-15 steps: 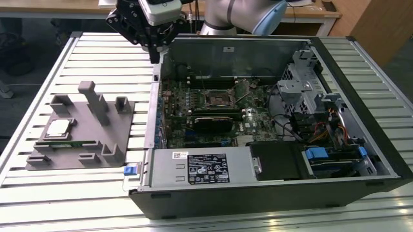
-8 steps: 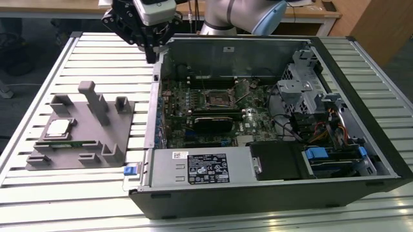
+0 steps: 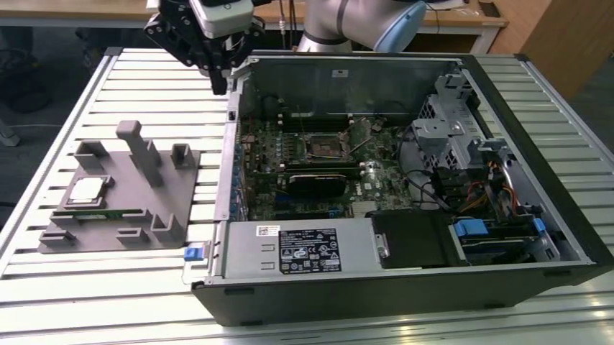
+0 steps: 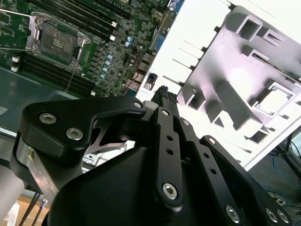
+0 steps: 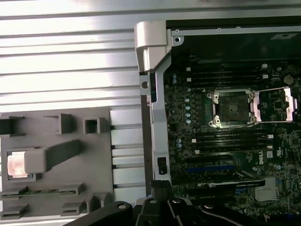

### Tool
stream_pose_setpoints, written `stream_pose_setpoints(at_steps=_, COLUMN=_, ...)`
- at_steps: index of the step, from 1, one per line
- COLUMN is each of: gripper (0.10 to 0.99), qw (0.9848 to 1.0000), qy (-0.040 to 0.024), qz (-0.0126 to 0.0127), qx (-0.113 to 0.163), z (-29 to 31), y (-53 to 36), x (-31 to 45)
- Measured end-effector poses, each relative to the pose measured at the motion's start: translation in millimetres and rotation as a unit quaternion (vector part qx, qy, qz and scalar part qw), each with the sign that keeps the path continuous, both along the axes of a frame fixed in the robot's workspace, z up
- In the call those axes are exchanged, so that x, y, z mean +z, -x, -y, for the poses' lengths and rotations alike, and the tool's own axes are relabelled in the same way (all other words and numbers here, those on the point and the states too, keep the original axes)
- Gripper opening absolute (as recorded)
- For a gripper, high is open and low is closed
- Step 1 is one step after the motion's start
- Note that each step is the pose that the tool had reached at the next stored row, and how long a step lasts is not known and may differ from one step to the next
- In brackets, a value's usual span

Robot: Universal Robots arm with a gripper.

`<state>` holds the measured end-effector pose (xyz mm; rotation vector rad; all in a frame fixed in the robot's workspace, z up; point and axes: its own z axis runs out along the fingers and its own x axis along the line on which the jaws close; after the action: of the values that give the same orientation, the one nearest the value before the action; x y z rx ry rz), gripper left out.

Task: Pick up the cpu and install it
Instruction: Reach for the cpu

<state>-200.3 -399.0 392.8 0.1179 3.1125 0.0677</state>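
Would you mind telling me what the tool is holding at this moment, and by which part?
Nothing is held: the tool hangs empty over the computer case wall, while the cpu lies untouched on the grey fixture.

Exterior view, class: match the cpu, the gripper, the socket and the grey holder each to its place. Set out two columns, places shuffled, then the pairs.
1 cpu
2 gripper
3 socket
4 grey holder

A on the motherboard in the open case
B on the slatted table, beside the case
C in a recess of the grey holder
D in the air, above the case's corner

Pairs: 1-C, 2-D, 3-A, 4-B
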Motion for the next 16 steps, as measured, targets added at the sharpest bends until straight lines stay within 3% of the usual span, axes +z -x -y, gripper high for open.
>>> stream_pose_setpoints(at_steps=16, gripper=0.106, qw=1.0, qy=0.0, qz=0.0, qx=0.0, z=0.0, y=13.3, x=-0.3)
